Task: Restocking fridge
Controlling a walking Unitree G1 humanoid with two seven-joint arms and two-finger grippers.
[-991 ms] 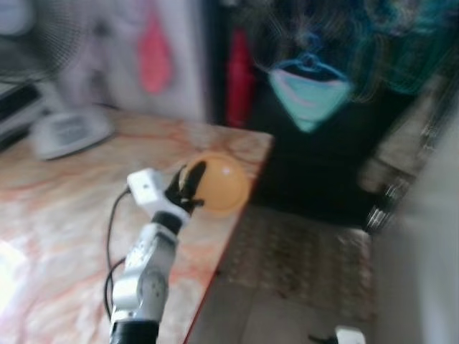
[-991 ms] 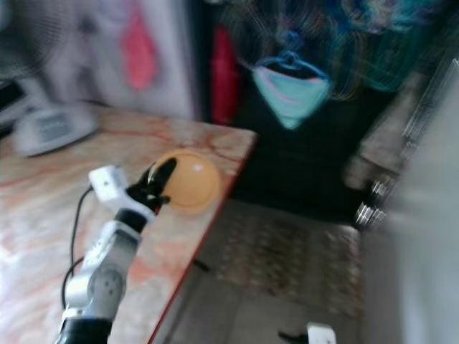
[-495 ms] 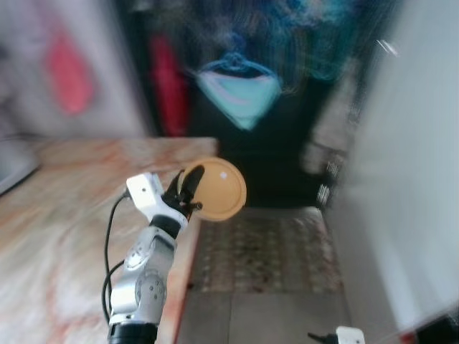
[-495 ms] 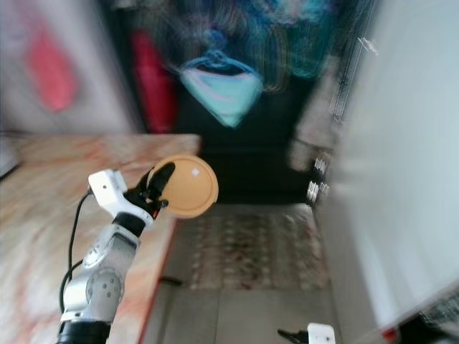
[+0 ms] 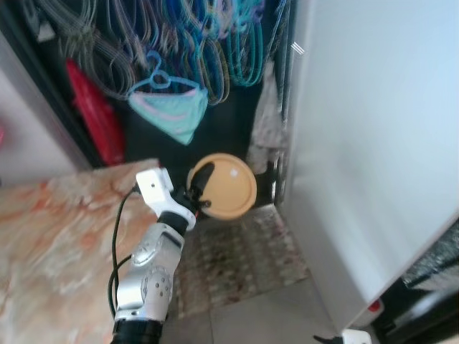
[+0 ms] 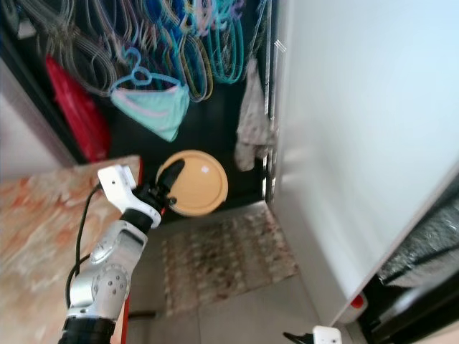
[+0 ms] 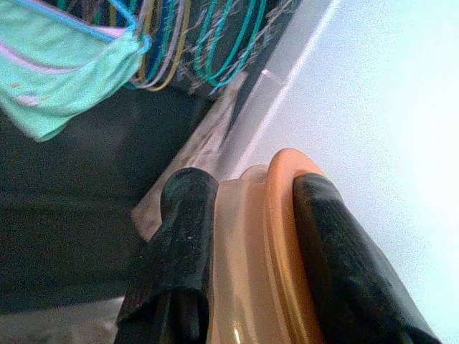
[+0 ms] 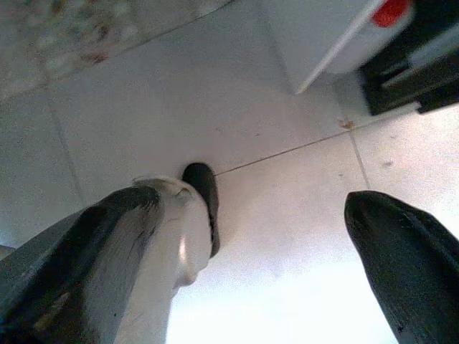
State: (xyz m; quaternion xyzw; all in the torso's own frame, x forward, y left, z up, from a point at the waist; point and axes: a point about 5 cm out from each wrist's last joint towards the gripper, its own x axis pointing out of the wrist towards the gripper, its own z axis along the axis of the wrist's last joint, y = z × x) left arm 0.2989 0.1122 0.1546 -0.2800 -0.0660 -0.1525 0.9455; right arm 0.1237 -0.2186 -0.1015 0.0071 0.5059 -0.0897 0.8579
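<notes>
Panel (image 5: 380,150): white slab down the right of the frame, thin and plain like an open door; fridge opening not visible.
Table (image 5: 50,244): marbled top, lower left.
Rug (image 5: 237,261): patterned, centre bottom, on the floor beside the panel.
Hangers (image 5: 193,43): upper left, one carrying a green garment (image 5: 171,115).
Left gripper (image 5: 201,192): raised at frame centre, fingers gripping a lidded tub, one on the lid and one on the base, as the left wrist view shows.
Tub (image 5: 224,186): shallow and round with an orange lid, held on edge, projecting right of the fingers, near the panel but apart.
Right gripper (image 8: 272,236): hangs low over floor tiles, fingers spread.
Technique: probably keep the pinch firm and the tub on edge while turning to the fridge.
</notes>
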